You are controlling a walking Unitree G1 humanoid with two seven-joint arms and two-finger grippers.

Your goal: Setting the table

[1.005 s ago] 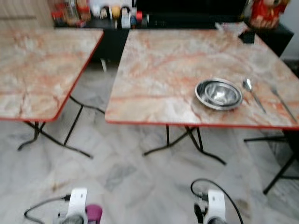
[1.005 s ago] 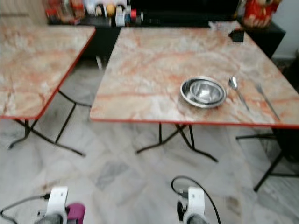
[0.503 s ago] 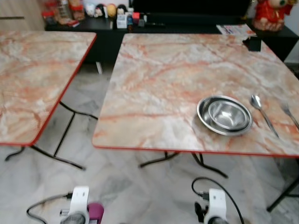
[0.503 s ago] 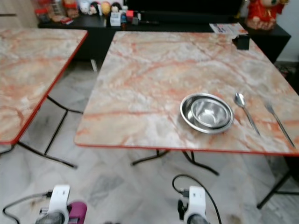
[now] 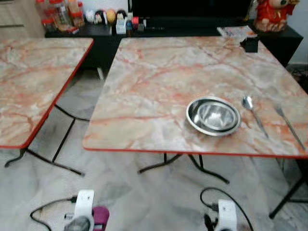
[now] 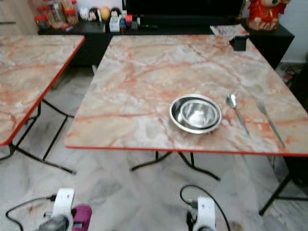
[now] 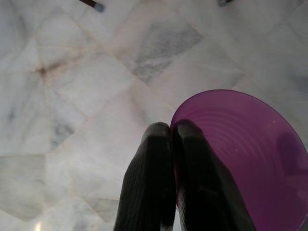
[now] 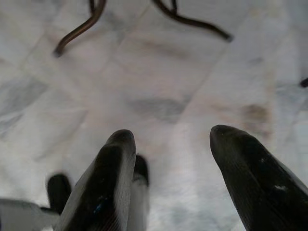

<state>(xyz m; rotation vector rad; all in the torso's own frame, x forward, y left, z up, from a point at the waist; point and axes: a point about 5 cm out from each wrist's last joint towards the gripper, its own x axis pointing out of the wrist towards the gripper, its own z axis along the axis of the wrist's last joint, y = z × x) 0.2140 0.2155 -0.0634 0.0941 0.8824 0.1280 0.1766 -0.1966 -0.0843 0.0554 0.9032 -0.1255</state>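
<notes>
A purple plastic cup (image 7: 240, 159) hangs low over the floor, its rim pinched by my left gripper (image 7: 172, 132), which is shut on it; the cup (image 5: 100, 215) also peeks out beside my left wrist. My right gripper (image 8: 171, 139) hangs open above the floor with nothing between its fingers. Ahead stands a marble-topped folding table (image 5: 159, 82) with a red edge. On its near right part lie a steel bowl (image 5: 213, 116), a spoon (image 5: 252, 113) to its right and a fork (image 5: 288, 126) farther right.
A second marble table (image 5: 33, 82) stands to the left, with a floor gap between the two. A black cabinet (image 5: 159, 29) with bottles and small items runs along the back wall. A small black box (image 5: 250, 44) sits at the table's far right. Black table legs cross underneath.
The whole picture has shifted: the camera has come closer to the table and swung slightly right. The bowl, spoon and fork lie as before. Both arms still hang low.
</notes>
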